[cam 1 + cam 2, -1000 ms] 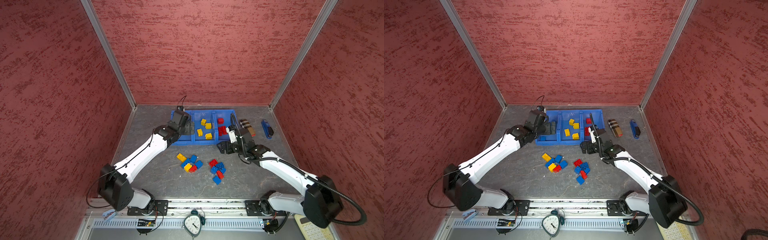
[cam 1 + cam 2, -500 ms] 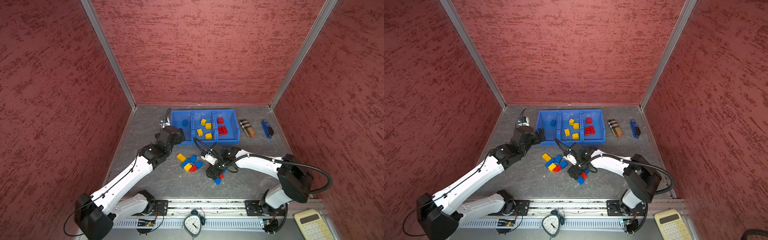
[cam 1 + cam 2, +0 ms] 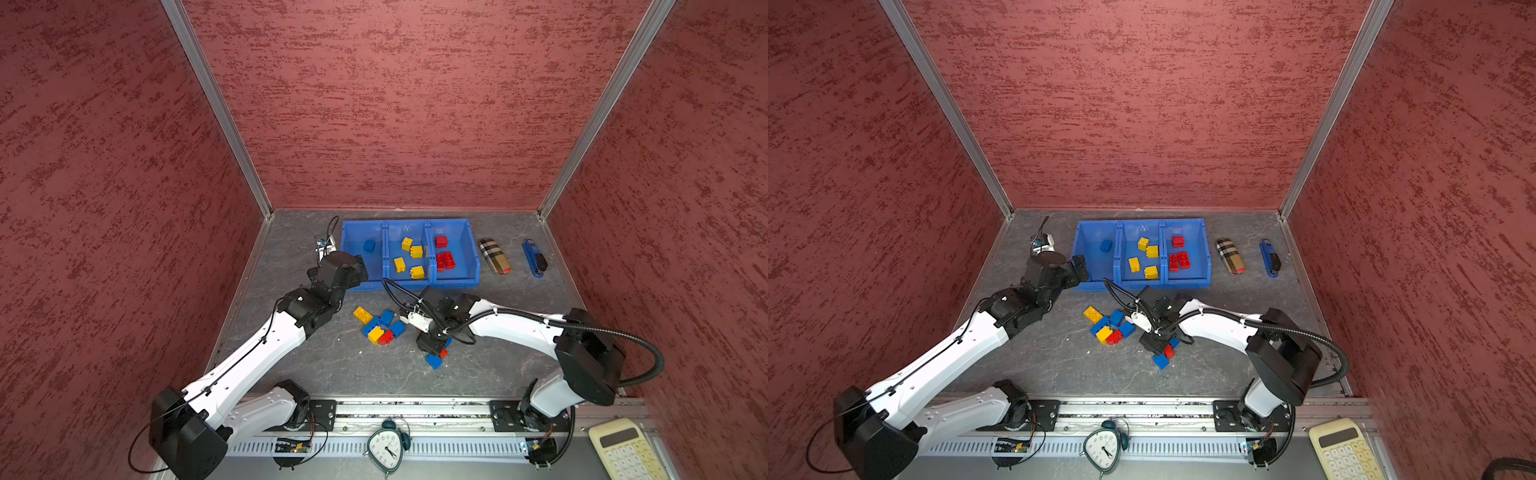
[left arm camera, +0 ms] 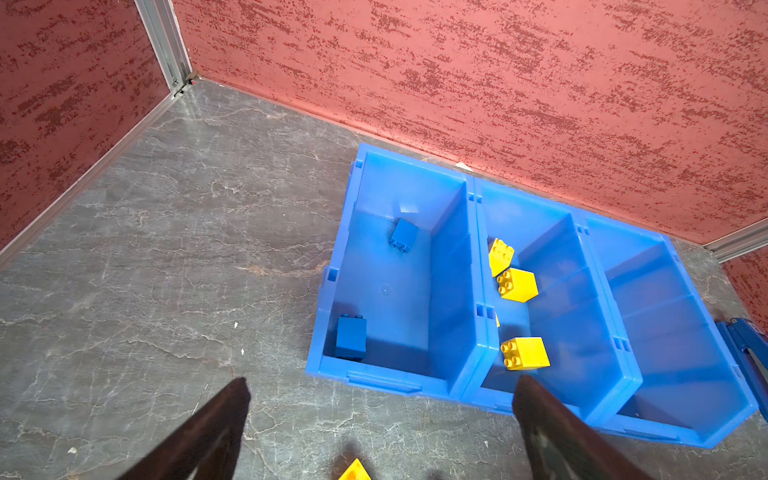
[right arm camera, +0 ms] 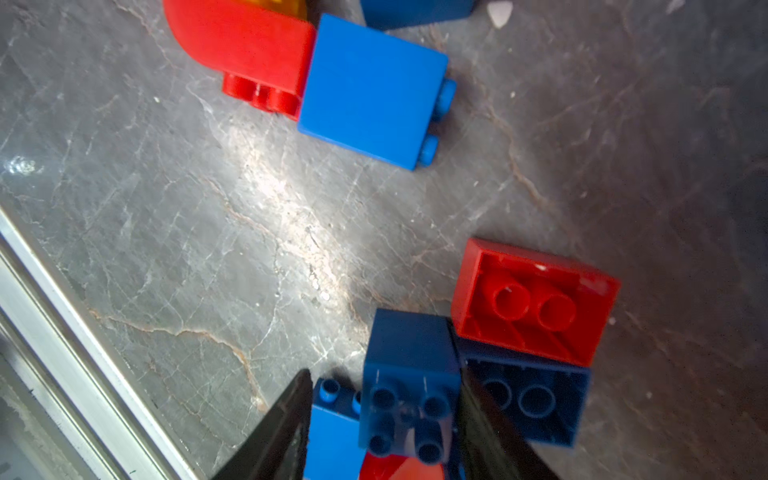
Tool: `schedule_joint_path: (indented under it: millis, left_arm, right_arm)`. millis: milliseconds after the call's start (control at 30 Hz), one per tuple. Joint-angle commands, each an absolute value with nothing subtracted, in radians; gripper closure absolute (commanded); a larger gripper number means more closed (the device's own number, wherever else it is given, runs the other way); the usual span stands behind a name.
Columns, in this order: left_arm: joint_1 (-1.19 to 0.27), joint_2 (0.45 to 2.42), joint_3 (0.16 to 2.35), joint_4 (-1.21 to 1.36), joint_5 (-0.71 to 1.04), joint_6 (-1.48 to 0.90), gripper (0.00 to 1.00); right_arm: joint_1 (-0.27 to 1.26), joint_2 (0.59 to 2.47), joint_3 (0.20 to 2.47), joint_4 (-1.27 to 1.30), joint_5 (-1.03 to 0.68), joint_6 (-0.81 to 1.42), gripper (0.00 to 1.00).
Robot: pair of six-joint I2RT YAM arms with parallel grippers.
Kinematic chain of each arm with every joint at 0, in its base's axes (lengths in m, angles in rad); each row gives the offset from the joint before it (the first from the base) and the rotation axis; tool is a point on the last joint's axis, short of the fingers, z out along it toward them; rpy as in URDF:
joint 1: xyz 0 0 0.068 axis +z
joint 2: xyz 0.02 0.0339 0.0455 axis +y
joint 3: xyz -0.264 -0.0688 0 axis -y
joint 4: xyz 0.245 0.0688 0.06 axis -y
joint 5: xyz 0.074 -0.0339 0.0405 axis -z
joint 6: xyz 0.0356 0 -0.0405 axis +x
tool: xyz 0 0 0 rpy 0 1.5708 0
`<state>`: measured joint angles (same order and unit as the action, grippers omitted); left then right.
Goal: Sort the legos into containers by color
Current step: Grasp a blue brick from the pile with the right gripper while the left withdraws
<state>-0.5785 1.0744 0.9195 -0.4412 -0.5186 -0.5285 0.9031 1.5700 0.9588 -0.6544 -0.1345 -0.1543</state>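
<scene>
The containers (image 3: 409, 284) (image 3: 1142, 284) (image 4: 374, 380) are three joined blue bins at the back. In both top views the left one holds a blue lego (image 3: 368, 245), the middle one yellow legos (image 3: 409, 255), the right one red legos (image 3: 444, 259). Loose legos (image 3: 380, 326) (image 3: 1111, 328) lie in front of them. My right gripper (image 3: 432, 345) (image 3: 1154, 343) (image 5: 384, 374) is down on a second small heap, fingers closing around a dark blue lego (image 5: 411, 382) and a lighter blue one beside it. My left gripper (image 3: 359, 272) (image 3: 1079, 268) (image 4: 382, 415) hangs open and empty before the left bin.
A tan plaid case (image 3: 494, 256) and a blue-and-black stapler (image 3: 535, 258) lie right of the bins. A clock (image 3: 388, 446) and a calculator (image 3: 627, 449) sit by the front rail. Red walls close in three sides. A red lego (image 5: 536, 299) lies upside down by the right fingers.
My right arm dropped from the bins to the loose heap and its jaws narrowed around the blue legos. My left arm drew back from over the left bin, still open; a blue lego now lies there.
</scene>
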Motion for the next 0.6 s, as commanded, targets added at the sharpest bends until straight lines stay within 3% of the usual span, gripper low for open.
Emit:
schedule_joint_path:
  millis: [0,267,467,567]
  left_arm:
    - [-0.574,1.074,0.912,-0.437,-0.528,-0.541,0.01]
    - [-0.574,1.063,0.9,-0.446,-0.534,-0.549,0.01]
    - [-0.572,1.057,0.89,-0.451,-0.547,-0.55,0.0]
    - [-0.569,1.051,0.883,-0.455,-0.555,-0.555,0.01]
  right_arm:
    - [0.926,1.548,0.965,-0.684,-0.1,-0.205,0.47]
    - [0.954,1.618,0.966,-0.641,-0.099,-0.221,0.55]
    - [0.958,1.663,0.984,-0.658,-0.108,-0.25,0.55]
    - [0.96,1.644,1.0,-0.649,-0.119,-0.274,0.63]
